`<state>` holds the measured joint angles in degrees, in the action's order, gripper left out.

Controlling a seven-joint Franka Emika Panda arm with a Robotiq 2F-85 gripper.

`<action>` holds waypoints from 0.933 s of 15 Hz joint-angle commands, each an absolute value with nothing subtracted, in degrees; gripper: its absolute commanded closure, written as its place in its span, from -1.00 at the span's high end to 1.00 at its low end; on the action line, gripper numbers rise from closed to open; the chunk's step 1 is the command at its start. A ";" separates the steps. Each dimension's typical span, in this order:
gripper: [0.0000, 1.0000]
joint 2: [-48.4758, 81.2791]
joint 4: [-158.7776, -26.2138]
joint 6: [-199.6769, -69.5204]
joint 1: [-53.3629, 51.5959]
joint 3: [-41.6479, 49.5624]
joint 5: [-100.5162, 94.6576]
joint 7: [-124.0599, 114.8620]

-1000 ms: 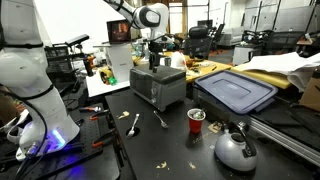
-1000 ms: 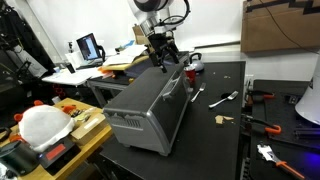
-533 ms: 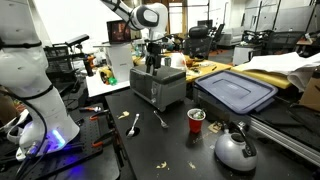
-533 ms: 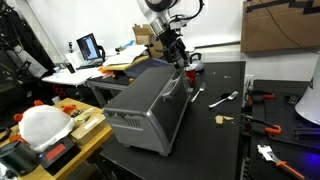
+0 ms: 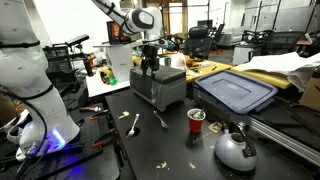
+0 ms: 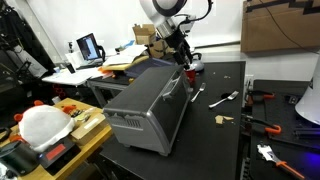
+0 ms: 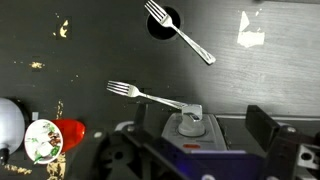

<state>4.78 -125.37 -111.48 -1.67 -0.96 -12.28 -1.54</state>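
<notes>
In an exterior view the hand [image 5: 149, 66] hangs over the front edge of the silver toaster oven [image 5: 160, 88], close above its top. Whether it touches cannot be told from here, and its fingers are too small to read. On the dark desk [image 5: 170, 155] in front of the oven lie one utensil [image 5: 160, 119] and another utensil [image 5: 134, 124], with a red cup [image 5: 196, 120] just beside the first. A silver kettle [image 5: 236, 148] stands nearer the camera, and a blue bin lid [image 5: 236, 92] lies beyond the cup.

The exterior view from the oven's other end shows the toaster oven [image 6: 148, 105] lengthwise. The hand [image 6: 183, 62] is above its far end, where the red cup [image 6: 190, 75] peeks out just past the oven's corner. A fork [image 6: 224, 99] lies on the desk [image 6: 215, 145] beside the oven, and a second utensil [image 6: 196, 95] lies farther from the oven wall. The kettle and the lid are in this frame too.

The wrist view alone settles the grip. The hand [image 7: 205, 128] has its fingers [image 7: 262, 126] spread wide, with nothing held between them. It looks straight down on the desk [image 7: 90, 60], and part of the oven is seen. Both utensils read as forks here. The nearer fork [image 7: 145, 95] lies with its handle running toward the hand, and the farther fork [image 7: 182, 33] lies well apart from it. The red cup [image 7: 70, 132] and the edge of the kettle [image 7: 8, 122] sit at the lower left. A white scrap [image 7: 250, 28] and crumbs [image 7: 62, 28] dot the surface.
</notes>
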 commanded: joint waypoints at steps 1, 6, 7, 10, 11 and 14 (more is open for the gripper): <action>1.00 1.38 -130.71 -116.17 -2.12 -1.44 -13.55 -1.24; 1.00 1.58 -134.08 -121.32 -2.16 -1.44 -14.22 -2.49; 1.00 1.80 -134.50 -122.27 -2.14 -1.40 -14.36 -2.53; 1.00 2.30 -135.72 -124.92 -2.14 -1.36 -14.80 -3.03; 1.00 2.47 -136.03 -125.72 -2.13 -1.34 -14.92 -3.18; 1.00 3.08 -136.53 -126.92 -2.09 -1.25 -15.37 -3.36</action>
